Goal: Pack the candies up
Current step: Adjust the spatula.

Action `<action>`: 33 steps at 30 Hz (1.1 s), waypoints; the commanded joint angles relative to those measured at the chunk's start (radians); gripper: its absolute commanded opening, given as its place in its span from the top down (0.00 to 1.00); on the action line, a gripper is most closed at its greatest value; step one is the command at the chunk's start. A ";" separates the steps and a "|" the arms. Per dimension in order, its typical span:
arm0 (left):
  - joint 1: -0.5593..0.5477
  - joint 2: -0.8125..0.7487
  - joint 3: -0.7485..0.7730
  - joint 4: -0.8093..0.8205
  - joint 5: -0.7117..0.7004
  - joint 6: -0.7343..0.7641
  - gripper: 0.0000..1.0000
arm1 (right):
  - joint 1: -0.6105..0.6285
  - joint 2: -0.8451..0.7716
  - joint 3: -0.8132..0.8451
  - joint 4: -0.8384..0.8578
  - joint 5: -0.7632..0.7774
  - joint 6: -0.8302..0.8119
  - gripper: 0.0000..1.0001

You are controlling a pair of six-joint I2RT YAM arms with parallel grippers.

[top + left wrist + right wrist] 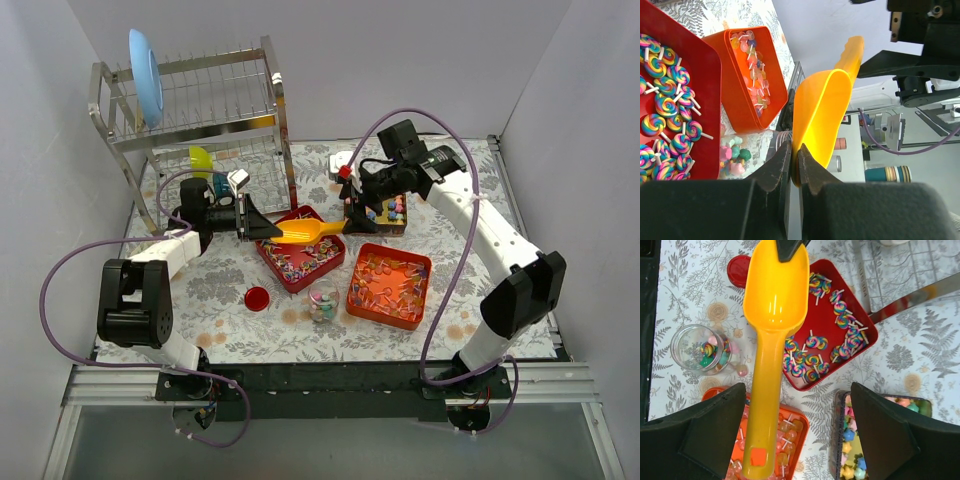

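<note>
An empty yellow scoop [303, 232] hangs level over the red tray [272, 262]. My left gripper [268, 230] is shut on the rim of its bowl [822, 115], jaws pinching the plastic. My right gripper [800, 435] is open and straddles the scoop's handle [760, 430] without touching it. The candies lie sorted: striped swirl lollipops [812, 347] in the red tray, clear reddish lollipops [385, 282] in the orange tray [420, 262], pastel star pieces [852, 460] in a dark tray [385, 228]. A small glass jar [323, 303] holds a few mixed candies.
A round red lid [257, 297] lies on the patterned cloth left of the jar. A metal dish rack [200, 120] with a blue plate [145, 75] and a yellow-green bowl [201, 160] stands at the back left. White walls close in both sides.
</note>
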 commanded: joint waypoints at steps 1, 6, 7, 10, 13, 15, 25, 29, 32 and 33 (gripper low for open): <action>0.009 -0.021 -0.005 0.044 0.023 -0.031 1.00 | 0.016 0.031 0.047 -0.041 -0.039 0.002 0.10; 0.012 -0.015 -0.005 0.065 0.023 -0.047 1.00 | 0.019 0.040 0.020 -0.006 -0.015 0.028 0.18; 0.012 -0.014 -0.003 0.068 0.023 -0.052 1.00 | 0.020 0.040 0.019 -0.001 -0.012 0.031 0.20; 0.012 -0.008 -0.006 0.078 0.023 -0.060 1.00 | 0.020 0.050 0.027 0.003 -0.006 0.036 0.32; 0.014 -0.005 -0.008 0.093 0.024 -0.072 1.00 | 0.026 0.059 0.034 -0.004 -0.002 0.037 0.45; 0.014 -0.002 -0.008 0.104 0.024 -0.081 1.00 | 0.029 0.063 0.034 -0.009 0.001 0.036 0.50; 0.026 -0.009 -0.013 0.046 -0.051 -0.049 0.85 | 0.048 0.070 0.054 0.037 0.066 0.117 0.99; 0.060 -0.040 0.003 -0.088 -0.181 0.044 0.45 | -0.030 0.095 0.179 -0.019 0.181 0.207 0.99; 0.100 -0.060 0.001 -0.171 -0.284 0.118 0.39 | -0.153 0.137 0.276 -0.145 0.233 0.215 0.99; 0.100 -0.064 -0.002 -0.185 -0.299 0.132 0.37 | -0.193 0.151 0.295 -0.226 0.263 0.158 0.99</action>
